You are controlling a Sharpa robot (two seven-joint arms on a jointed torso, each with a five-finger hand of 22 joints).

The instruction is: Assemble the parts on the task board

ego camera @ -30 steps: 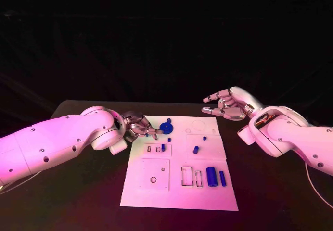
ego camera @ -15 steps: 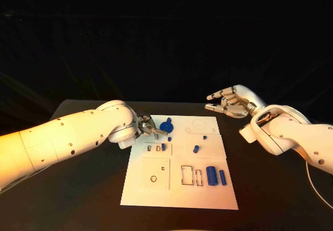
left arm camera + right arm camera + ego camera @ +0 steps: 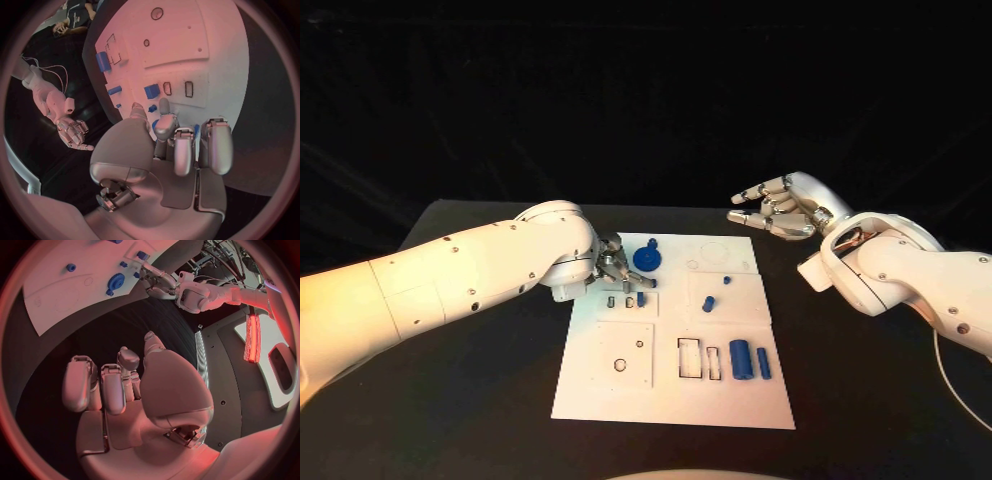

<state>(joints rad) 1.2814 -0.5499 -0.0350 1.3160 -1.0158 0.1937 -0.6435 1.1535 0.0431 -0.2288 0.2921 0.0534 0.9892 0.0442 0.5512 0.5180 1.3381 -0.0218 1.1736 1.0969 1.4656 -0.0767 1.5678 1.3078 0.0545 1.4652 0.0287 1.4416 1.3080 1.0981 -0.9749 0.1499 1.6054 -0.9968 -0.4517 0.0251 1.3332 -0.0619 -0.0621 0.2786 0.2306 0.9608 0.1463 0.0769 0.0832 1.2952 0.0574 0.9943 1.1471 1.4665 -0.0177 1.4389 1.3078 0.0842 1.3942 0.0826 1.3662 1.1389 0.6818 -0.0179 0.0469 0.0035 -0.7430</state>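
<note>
Left silver hand (image 3: 615,272) low over the far-left part of the flat white task board (image 3: 610,395), fingers curled close by a small blue block (image 3: 152,91); grip on anything unclear. Right silver hand (image 3: 780,212) raised off the board's far right corner, fingers loosely spread, holding nothing. Round blue knob (image 3: 646,260) just beside the left hand; two blue cylinders (image 3: 740,362) near the board's right edge

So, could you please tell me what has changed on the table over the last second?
The left hand has moved further over the task board, toward the small blue parts near its left slots. The right hand stays raised beside the board, holding nothing. The parts lie as before.
</note>
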